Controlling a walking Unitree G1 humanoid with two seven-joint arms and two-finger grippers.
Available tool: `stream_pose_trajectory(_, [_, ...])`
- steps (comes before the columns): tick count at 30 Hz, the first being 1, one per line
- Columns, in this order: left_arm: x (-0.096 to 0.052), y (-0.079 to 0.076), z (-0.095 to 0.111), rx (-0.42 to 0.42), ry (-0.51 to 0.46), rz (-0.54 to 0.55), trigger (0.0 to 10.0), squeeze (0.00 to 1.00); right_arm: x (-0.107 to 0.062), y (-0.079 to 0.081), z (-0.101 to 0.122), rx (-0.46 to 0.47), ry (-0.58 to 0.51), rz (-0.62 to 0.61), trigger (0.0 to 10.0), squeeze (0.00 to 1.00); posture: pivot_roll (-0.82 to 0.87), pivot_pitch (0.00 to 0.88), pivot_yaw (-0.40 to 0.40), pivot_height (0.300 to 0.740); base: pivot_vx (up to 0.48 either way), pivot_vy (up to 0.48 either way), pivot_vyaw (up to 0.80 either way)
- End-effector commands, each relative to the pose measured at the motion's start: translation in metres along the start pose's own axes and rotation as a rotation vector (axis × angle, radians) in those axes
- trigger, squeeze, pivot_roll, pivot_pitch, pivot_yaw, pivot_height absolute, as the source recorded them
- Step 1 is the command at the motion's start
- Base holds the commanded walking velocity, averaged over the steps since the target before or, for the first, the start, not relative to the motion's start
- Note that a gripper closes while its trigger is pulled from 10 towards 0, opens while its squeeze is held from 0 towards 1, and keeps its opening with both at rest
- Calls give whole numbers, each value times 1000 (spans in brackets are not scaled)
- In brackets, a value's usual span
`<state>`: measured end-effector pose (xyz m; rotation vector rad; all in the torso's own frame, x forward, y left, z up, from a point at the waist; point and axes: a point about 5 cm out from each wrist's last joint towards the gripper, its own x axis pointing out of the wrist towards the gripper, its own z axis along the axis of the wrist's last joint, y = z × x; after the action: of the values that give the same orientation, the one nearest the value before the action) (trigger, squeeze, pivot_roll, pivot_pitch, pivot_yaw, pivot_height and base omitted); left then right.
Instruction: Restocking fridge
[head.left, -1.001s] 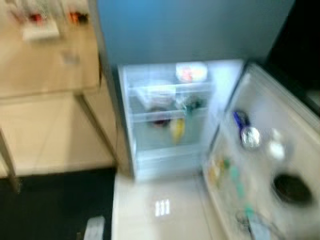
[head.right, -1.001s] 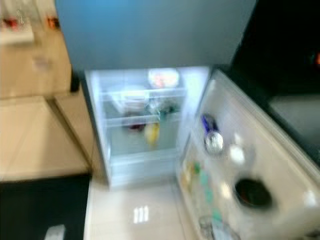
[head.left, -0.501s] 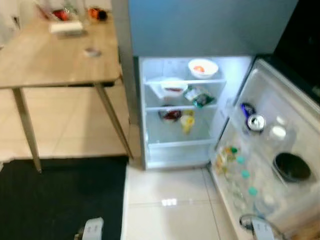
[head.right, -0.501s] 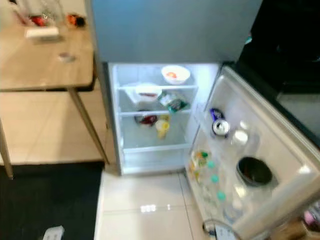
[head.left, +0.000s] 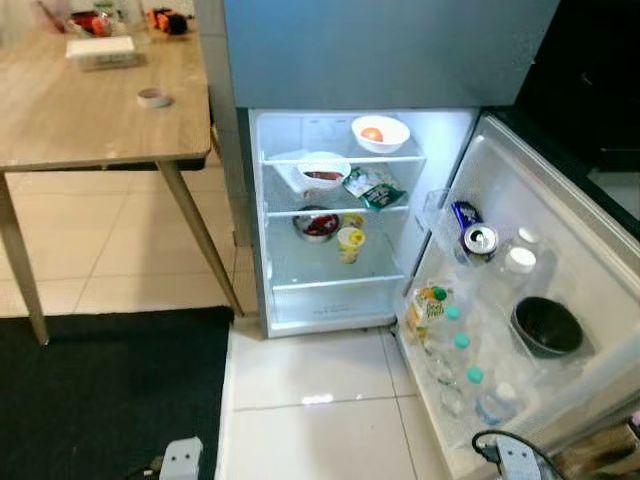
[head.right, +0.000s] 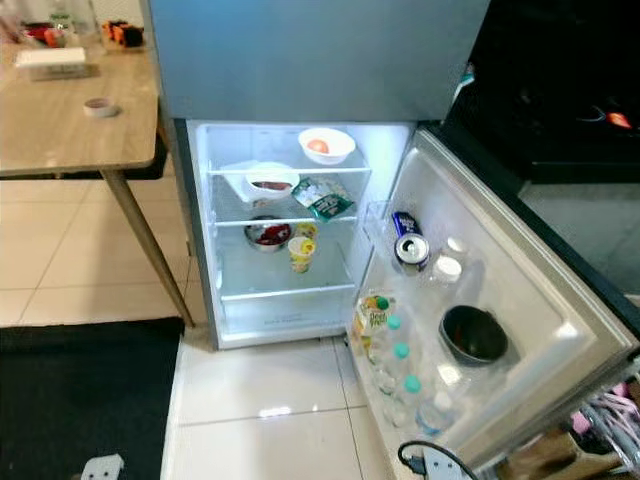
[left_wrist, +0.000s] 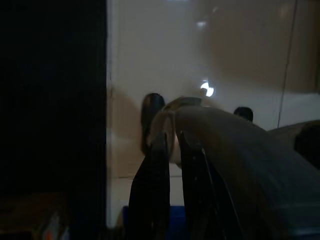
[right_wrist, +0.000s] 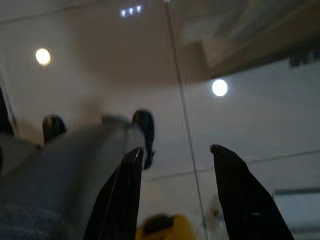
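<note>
Open fridge (head.left: 335, 220) faces both idle hands.

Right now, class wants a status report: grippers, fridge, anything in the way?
Left gripper shut, right gripper open, both idle over floor. Fridge open, shelves part stocked, door swung right. Table to the left, off the path.

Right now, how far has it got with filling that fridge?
The fridge door already stands open, with bowls, a yellow cup and door bottles inside. Nothing is in hand: both arms hang over the floor, the right pincer open and empty, the left pincer shut. Fetching items remains; the table holds some.
</note>
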<state>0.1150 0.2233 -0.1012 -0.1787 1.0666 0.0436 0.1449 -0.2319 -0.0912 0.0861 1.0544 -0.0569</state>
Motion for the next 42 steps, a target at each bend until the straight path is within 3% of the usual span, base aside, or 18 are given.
stream_pose_trajectory(1, [-2, 0, -12, -7, 47, 2, 10000, 0, -1, -1, -6, 9, 19, -13, 10000, 0, -5, 0, -59, 740, 0, 0, 0])
stream_pose_trajectory(5, [-2, 0, -12, -8, 48, 1, 10000, 0, -1, -4, -6, 8, 23, -49, 10000, 0, -5, 0, -59, 740, 0, 0, 0])
stream_pose_trajectory(9, [-2, -1, -12, -11, 47, -2, 10000, 0, -4, -17, -9, 36, 42, -165, 10000, 0, -4, 0, -62, 740, 0, 0, 0])
stream_pose_trajectory(12, [-2, -1, -12, -13, 46, -2, 10000, 0, -12, -43, -10, 128, 44, -318, 10000, 0, -3, 0, -62, 740, 0, 0, 0])
stream_pose_trajectory(14, [-2, -1, -12, -14, 46, -2, 10000, 0, -15, -53, -10, 135, 43, -369, 10000, 0, -6, 0, -60, 740, 0, 0, 0])
stream_pose_trajectory(15, [-2, -1, -12, -13, 47, -2, 10000, 0, -19, -63, -9, 145, 32, -421, 2824, 0, -6, 0, -60, 740, 0, 0, 0])
stream_pose_trajectory(16, [-2, -1, -12, -13, 47, -2, 10000, 0, -19, -63, -9, 145, 32, -421, 2824, 0, -6, 0, -60, 740, 0, 0, 0])
stream_pose_trajectory(17, [-2, -1, -12, -13, 48, -2, 10000, 0, -24, -75, -8, 159, 30, -480, 0, 0, -9, 0, -60, 740, 0, 0, 0])
stream_pose_trajectory(18, [-2, -1, -12, -12, 50, -2, 10000, 0, -31, -88, -8, 201, 22, -545, 0, 0, -9, 0, -60, 740, 0, 0, 0])
stream_pose_trajectory(21, [-2, -1, -12, -11, 51, -3, 10000, 0, -37, -98, -11, 235, 38, -600, 0, 0, -11, 0, -60, 740, 0, 0, 0])
stream_pose_trajectory(23, [-2, 0, -12, -9, 51, -4, 10000, 0, -43, -109, -15, 327, 39, -678, 0, 0, -9, 0, -59, 740, 0, 0, 0])
stream_pose_trajectory(25, [-2, 0, -12, -9, 50, -4, 10000, 0, -48, -117, -11, 427, -11, -725, 8118, 0, -7, 0, -58, 740, 0, 0, 0])
stream_pose_trajectory(27, [-2, 0, -12, -9, 50, -3, 10000, 0, -51, -125, 1, 559, -102, -746, 10000, 0, -7, 0, -55, 740, 0, 0, 0])
stream_pose_trajectory(29, [-2, 0, -12, -9, 49, -3, 10000, 0, -51, -126, 5, 592, -130, -744, 10000, 0, -7, 0, -55, 740, 0, 0, 0])
stream_pose_trajectory(34, [-2, 1, -12, -6, 51, -2, 10000, 0, -61, -144, 68, 894, -534, -599, 10000, 0, -10, 0, -50, 740, 0, 0, 0])
stream_pose_trajectory(38, [-2, 1, -12, -10, 50, -6, 10000, 0, -61, -138, 103, 954, -715, -402, 10000, 0, -13, 0, -55, 740, 0, 0, 0])
stream_pose_trajectory(41, [-2, 0, -12, -16, 49, -9, 10000, 0, -54, -121, 122, 921, -767, -212, 10000, 0, -16, 0, -57, 740, 0, 0, 0])
stream_pose_trajectory(42, [-2, 0, -12, -16, 49, -9, 10000, 0, -54, -121, 122, 921, -767, -212, 10000, 0, -16, 0, -57, 740, 0, 0, 0])
